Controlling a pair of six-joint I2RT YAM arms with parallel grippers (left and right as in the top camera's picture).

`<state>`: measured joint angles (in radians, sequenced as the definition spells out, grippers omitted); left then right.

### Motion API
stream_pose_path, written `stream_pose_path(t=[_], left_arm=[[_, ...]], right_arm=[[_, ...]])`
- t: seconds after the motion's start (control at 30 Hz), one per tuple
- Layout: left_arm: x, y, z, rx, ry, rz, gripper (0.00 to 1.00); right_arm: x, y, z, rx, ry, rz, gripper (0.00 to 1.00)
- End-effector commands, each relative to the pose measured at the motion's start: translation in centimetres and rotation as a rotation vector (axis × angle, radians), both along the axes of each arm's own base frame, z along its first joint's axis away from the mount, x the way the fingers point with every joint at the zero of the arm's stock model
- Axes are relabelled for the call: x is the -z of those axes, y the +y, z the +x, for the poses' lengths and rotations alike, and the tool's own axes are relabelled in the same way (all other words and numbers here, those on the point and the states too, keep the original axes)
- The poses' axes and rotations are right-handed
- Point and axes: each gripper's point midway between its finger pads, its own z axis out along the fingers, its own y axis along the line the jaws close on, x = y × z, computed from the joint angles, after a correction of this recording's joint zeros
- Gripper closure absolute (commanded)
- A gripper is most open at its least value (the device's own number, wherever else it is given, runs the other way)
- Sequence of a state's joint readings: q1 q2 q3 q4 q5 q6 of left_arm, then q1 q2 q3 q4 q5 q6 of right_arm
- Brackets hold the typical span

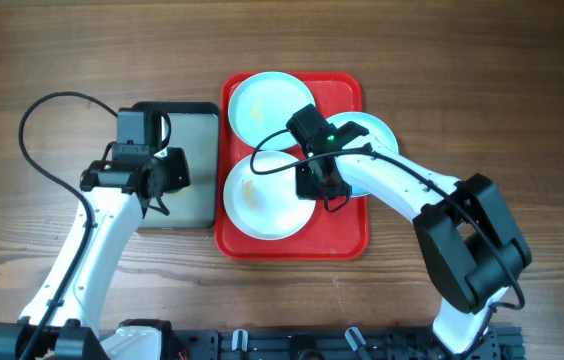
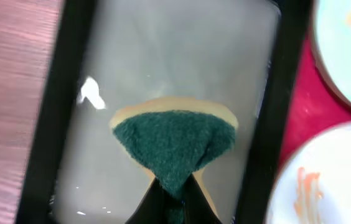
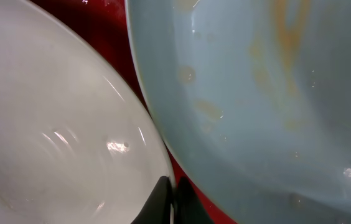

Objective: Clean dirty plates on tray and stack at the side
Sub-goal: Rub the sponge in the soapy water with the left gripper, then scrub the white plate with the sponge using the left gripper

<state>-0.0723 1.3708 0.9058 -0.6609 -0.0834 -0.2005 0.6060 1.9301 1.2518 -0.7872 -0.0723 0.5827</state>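
At the left side of the table, we see the left gripper (image 2: 170, 193) hanging over the small black-rimmed tray (image 1: 194, 150), its jaws pressed tight on a sponge (image 2: 175, 140). The sponge's green scouring face is turned toward the wrist camera with a yellow edge showing behind it, and its near end is squeezed to a narrow point between the fingers. From these views we cannot tell whether the sponge touches the tray's grey floor, where a small white fleck (image 2: 91, 93) shows to the sponge's left. Just beside this tray, and touching it along one long side, lies the red tray (image 1: 342, 90) in the middle of the wooden table (image 1: 482, 60). We count three plates on it. One mint plate (image 1: 267, 105) sits at the far end with a faint orange smear inside. The white plate (image 1: 262, 200) sits at the near left, also streaked with orange. The second mint plate (image 1: 377, 135) lies to the right, partly over the tray's right rim and partly hidden under the right arm; its inside carries tan smears. Moving on rightward, we find the right gripper (image 3: 173, 199) low between the white plate and that second mint plate, where a thin strip of red tray shows between them. Its jaws are closed together right at the white plate's rim. We cannot tell whether the rim is caught between them or merely beside them.
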Motion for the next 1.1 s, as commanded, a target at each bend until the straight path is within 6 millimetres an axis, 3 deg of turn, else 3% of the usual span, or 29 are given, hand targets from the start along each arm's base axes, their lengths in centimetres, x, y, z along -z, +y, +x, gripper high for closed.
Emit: stream_pose_path(t=[0.0, 0.2, 0.3, 0.43, 0.57, 0.8, 1.07], left_arm=[[-0.3, 2.5, 0.3, -0.204, -0.039, 0.072, 0.96], [-0.6, 3.7, 0.8, -0.249, -0.069, 0.069, 0.96], [-0.3, 2.5, 0.8, -0.122, -0.042, 0.028, 0.96], [-0.9, 2.7, -0.2, -0.125, 0.020, -0.066, 0.96], [-2.1, -0.4, 0.3, 0.012, 0.002, -0.280, 0.96], [-1.8, -1.2, -0.4, -0.028, 0.042, -0.312, 0.96], [0.8, -8.7, -3.4, 0.030, 0.148, -0.336, 0.96]], right_arm=[[0.4, -0.6, 0.6, 0.024, -0.020, -0.045, 0.96], [0.4, -0.6, 0.6, 0.024, -0.020, -0.046, 0.96], [0.4, -0.6, 0.6, 0.024, -0.022, -0.044, 0.96], [0.4, -0.6, 0.7, 0.024, -0.022, -0.043, 0.96], [0.4, -0.6, 0.6, 0.024, -0.022, -0.044, 0.96], [0.4, -0.6, 0.7, 0.025, -0.023, -0.043, 0.96], [0.4, -0.6, 0.6, 0.028, -0.022, -0.043, 0.96]])
